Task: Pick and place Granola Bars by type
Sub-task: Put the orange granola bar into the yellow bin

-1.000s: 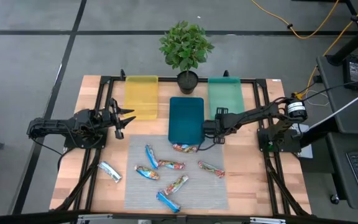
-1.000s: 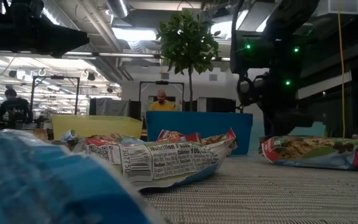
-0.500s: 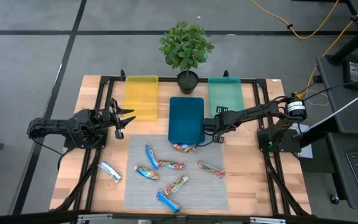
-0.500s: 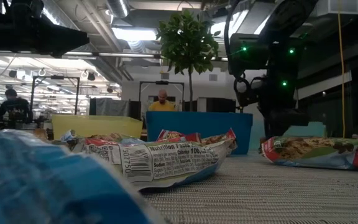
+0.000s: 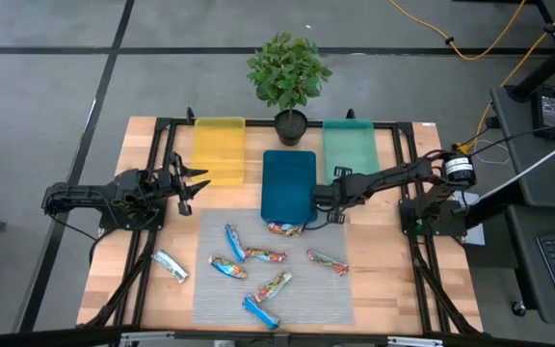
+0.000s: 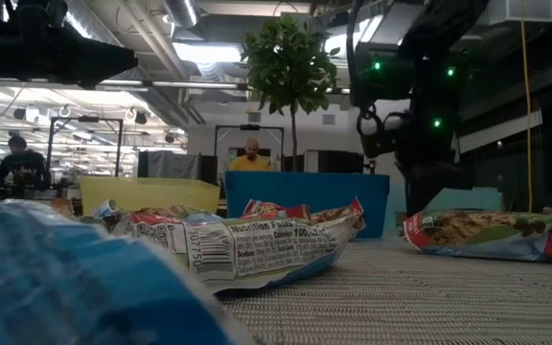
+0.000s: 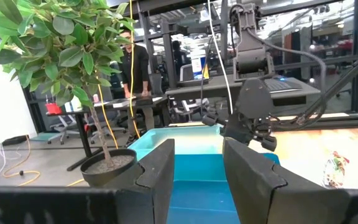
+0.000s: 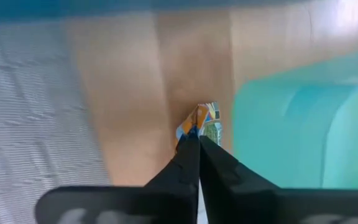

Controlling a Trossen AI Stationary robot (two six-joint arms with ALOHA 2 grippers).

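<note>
— Our right gripper (image 5: pixel 322 198), beside the blue tray (image 5: pixel 288 183), pinches one granola bar (image 8: pixel 204 122); the left gripper (image 5: pixel 189 183) waits, parted.

— And we see the trays empty; eight bars (image 5: pixel 267 255) remain on the table (image 5: pixel 114 280).

Four cameras: one overhead, one at mat level, one on each wrist

High view looks straight down on the whole table (image 5: pixel 114 280); low view sits on the grey mat (image 6: pixel 429 297), close behind wrappers, facing the blue tray (image 6: pixel 305 196) and room; left wrist view faces across toward the potted plant (image 7: pixel 73 74), sharing that tray; right wrist view looks closely down at the tabletop.
</note>
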